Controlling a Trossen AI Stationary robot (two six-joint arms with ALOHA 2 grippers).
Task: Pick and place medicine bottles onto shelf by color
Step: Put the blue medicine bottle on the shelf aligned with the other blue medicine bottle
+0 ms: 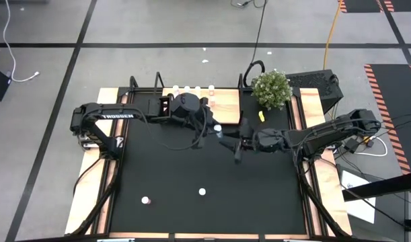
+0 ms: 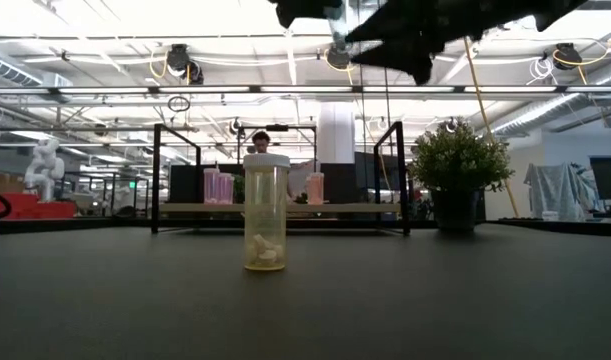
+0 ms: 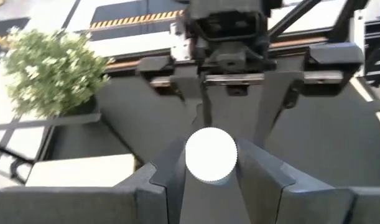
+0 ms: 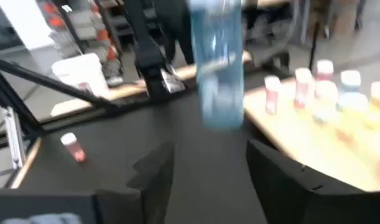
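Two end effectors are seen meeting above the middle of the tabletop [image 1: 192,168], slightly above centre in the high view. A blue medicine bottle [image 4: 217,65] with a white cap [image 3: 211,155] is held between the fingers of the left end effector [image 1: 215,129]; in the left wrist view the cap is seen gripped on both sides by the dark fingers [image 3: 162,180]. The right end effector [image 1: 227,140] is placed just beside it, and in the right wrist view its fingers [image 4: 283,174] are shown standing apart, with the blue bottle seen above the gap and touched by neither finger.

The shelf [image 1: 222,102] is found at the upper middle of the high view, behind the end effectors, with several bottles [image 1: 192,89] lined up on it; in the right wrist view these are seen as pink, blue and yellowish ones at the right of the frame. A yellow bottle [image 2: 265,212] is shown upright at the centre of the low view, alone on the tabletop. This and one more white-capped bottle [image 1: 145,200] [image 1: 202,192] are seen in the lower middle of the high view, well apart from both arms. A potted plant [image 1: 272,89] is placed at the shelf's right end.
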